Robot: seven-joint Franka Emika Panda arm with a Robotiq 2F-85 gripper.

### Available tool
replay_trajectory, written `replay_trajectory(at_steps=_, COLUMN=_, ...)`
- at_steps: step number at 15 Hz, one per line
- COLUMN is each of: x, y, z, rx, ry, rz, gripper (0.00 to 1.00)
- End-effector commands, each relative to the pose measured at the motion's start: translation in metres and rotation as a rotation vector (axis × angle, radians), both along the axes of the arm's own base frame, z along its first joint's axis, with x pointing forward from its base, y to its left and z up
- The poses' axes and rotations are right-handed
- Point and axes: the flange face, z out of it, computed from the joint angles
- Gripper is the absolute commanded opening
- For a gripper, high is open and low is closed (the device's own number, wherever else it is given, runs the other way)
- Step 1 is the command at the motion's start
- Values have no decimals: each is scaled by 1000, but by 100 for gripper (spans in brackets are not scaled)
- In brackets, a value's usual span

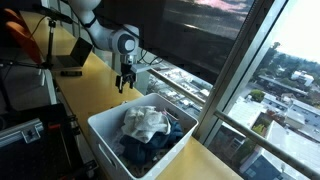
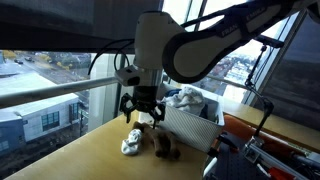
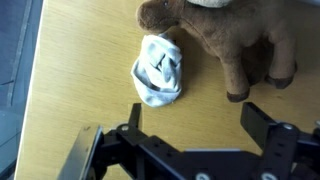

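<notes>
My gripper (image 3: 192,118) is open and empty, hovering above the wooden table. It also shows in both exterior views (image 1: 125,85) (image 2: 141,111). A white balled-up sock (image 3: 160,70) lies on the table just ahead of the left finger, and it shows in an exterior view (image 2: 131,143). A brown plush toy (image 3: 232,38) lies beside the sock on its right, ahead of the right finger, and it shows in an exterior view (image 2: 165,146). Nothing is between the fingers.
A white laundry basket (image 1: 100,128) full of white and dark clothes stands on the table near the window; it also shows in an exterior view (image 2: 190,126). A window rail runs along the table's edge. A laptop (image 1: 72,58) sits further back.
</notes>
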Motion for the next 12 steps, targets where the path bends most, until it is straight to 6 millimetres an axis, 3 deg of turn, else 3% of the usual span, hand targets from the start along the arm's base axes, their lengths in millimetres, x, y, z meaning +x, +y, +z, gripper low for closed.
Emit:
replay_trajectory(at_steps=1, x=13, y=16, z=-42, rx=-29, ry=46, rz=139, gripper=100)
replay_trajectory(at_steps=7, x=16, y=31, z=-102, rx=-66, ry=97, rz=237, gripper=100)
replay_trajectory(at_steps=8, x=17, y=32, z=-108, rx=-68, ry=99, rz=244, gripper=96)
replay_trajectory(at_steps=9, x=17, y=33, z=-112, rx=-68, ry=101, rz=248, gripper=73)
replay_trajectory(at_steps=11, x=19, y=34, z=-117, rx=-66, ry=102, rz=252, gripper=71)
replay_trajectory(at_steps=12, x=21, y=36, z=-115, rx=-63, ry=96, rz=255, gripper=64)
